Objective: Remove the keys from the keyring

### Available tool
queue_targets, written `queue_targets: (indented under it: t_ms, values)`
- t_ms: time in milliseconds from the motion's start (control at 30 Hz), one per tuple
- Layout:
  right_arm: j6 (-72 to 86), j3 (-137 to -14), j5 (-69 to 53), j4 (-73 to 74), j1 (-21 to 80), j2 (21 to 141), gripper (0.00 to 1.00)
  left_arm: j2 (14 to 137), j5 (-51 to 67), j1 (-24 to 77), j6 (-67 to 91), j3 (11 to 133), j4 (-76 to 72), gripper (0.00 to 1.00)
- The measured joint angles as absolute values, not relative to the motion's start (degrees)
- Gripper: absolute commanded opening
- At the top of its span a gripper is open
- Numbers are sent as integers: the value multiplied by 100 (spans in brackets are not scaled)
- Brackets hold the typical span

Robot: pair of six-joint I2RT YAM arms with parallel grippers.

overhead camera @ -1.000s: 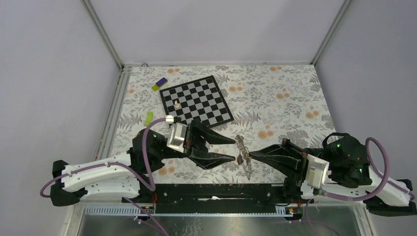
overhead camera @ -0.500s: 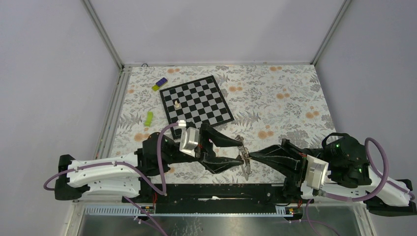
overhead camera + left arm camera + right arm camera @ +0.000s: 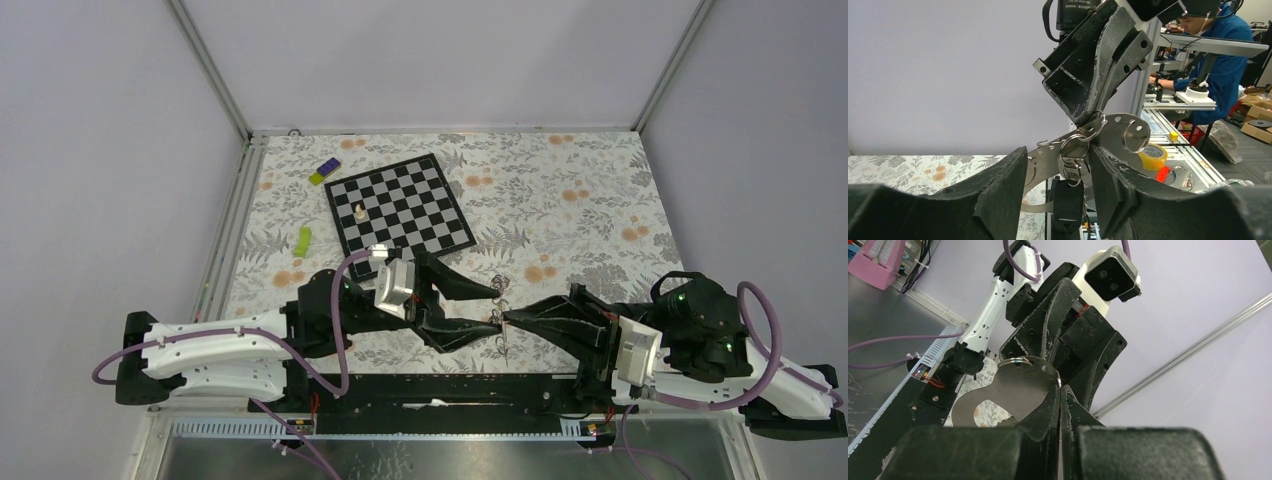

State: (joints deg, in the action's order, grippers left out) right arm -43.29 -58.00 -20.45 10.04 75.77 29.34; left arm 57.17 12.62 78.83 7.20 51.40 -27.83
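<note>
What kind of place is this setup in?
Probably a robotics lab or workshop: aluminium framing around the cell, a worker in blue at a bench beyond, cardboard boxes nearby.

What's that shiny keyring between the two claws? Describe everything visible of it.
The keyring is a cluster of thin silvery wire rings on a flat, polished metal plate with round holes. It is off the table: the shut right gripper pinches the plate, and the open left gripper flanks the rings.
</note>
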Motion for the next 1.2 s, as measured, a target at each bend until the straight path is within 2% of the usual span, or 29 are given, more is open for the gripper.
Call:
queue_targets:
  t_ms: [100,633,933,1200]
  values:
    - [-4333,-5787,-2023,1004,7577,2928,0,5714,1282,7887,740,5140,-2821,51]
    - [-4381,-5725,-1876,1007,7577,2875,0,5712,1433,7911,805,5140,-2884,11]
    - [-4392,-5671,-1855,1028,7577,2762,0,5666,1503,7913,790,5140,-2821,5]
    - [-4394,-5518,-1839,976,7577,2624,0,5634,1525,7918,751,5177,-2639,6]
